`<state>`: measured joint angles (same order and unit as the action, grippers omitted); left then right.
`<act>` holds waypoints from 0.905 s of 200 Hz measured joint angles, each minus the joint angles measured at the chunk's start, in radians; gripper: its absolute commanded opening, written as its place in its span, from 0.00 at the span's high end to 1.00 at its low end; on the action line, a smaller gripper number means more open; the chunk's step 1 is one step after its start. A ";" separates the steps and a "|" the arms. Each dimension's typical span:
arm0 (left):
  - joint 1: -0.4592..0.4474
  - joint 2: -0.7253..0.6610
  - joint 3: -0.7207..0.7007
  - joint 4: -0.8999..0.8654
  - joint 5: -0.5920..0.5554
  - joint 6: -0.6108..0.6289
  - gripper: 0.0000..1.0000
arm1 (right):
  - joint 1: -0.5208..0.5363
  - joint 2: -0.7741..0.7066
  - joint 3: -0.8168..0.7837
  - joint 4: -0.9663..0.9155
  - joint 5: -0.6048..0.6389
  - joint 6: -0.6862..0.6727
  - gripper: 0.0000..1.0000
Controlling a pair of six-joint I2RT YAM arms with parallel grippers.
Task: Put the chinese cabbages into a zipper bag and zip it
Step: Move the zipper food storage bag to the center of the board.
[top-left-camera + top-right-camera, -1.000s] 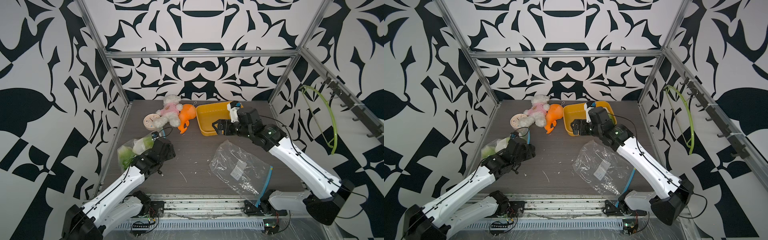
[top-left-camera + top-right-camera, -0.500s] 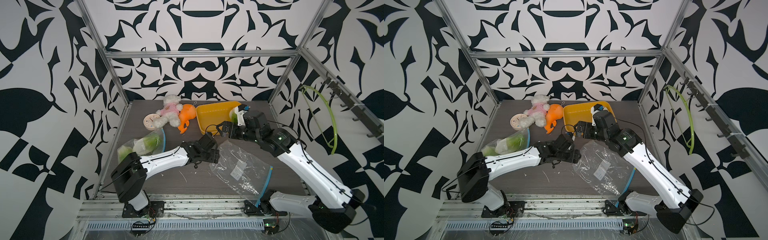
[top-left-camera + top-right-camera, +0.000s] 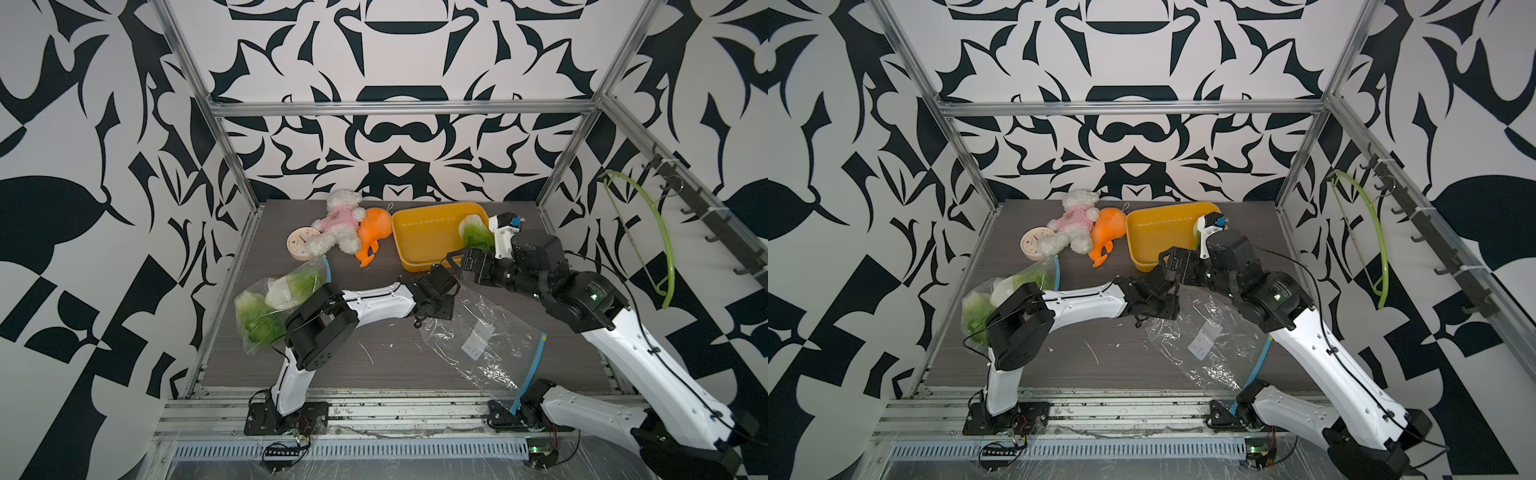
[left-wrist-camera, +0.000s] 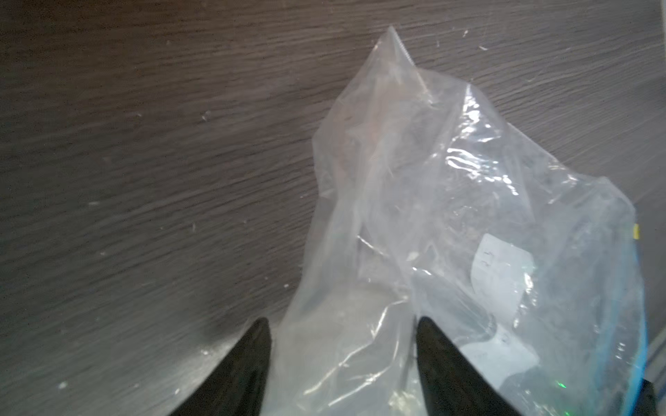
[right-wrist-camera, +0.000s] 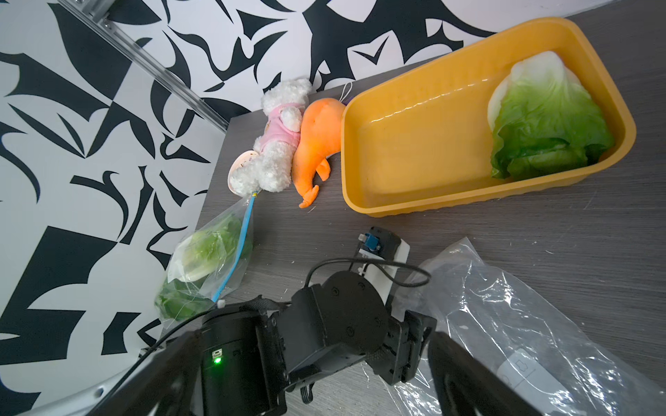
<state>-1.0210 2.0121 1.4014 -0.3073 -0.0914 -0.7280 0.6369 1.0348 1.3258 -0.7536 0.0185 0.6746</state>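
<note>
Left wrist view: straddles the empty zipper bag (image 4: 450, 198) with left gripper (image 4: 342, 320) partly open, film between fingers, unclamped. Holds right gripper (image 3: 459, 262) spread wide, empty. Finds one chinese cabbage (image 5: 540, 119) ahead of right fingers in yellow tray (image 5: 414, 151), two bagged cabbages (image 5: 205, 252) well to the left of left fingers.

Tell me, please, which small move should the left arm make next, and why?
Probably close the left jaws on the empty bag: they stand apart with its plastic between them, not yet pinched. One cabbage waits in the yellow tray, so the bag likely needs holding open first.
</note>
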 measured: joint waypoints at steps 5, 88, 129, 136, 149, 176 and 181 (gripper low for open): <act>0.000 0.002 0.000 -0.006 -0.011 -0.004 0.52 | 0.000 0.000 -0.001 0.001 0.000 0.000 0.01; 0.032 -0.195 -0.242 -0.090 -0.131 -0.085 0.82 | 0.000 0.008 -0.011 0.040 -0.007 0.003 0.01; 0.120 -0.532 -0.477 -0.215 -0.201 -0.102 0.82 | 0.000 0.051 -0.012 0.081 -0.046 0.028 0.01; 0.154 -0.589 -0.517 -0.235 -0.207 -0.101 0.81 | 0.001 0.057 -0.013 0.090 -0.054 0.035 0.01; 0.221 -0.685 -0.586 -0.264 -0.218 -0.092 0.73 | 0.003 0.071 -0.013 0.108 -0.071 0.049 0.01; 0.357 -0.856 -0.698 -0.309 -0.228 -0.070 0.56 | 0.034 0.090 -0.013 0.140 -0.086 0.073 0.01; 0.372 -0.879 -0.710 -0.315 -0.229 -0.069 0.49 | 0.042 0.090 -0.015 0.148 -0.086 0.077 0.01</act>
<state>-0.6487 1.1332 0.6914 -0.6228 -0.3199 -0.7967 0.6792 1.1252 1.3109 -0.6060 -0.0677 0.7521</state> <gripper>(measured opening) 0.374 0.992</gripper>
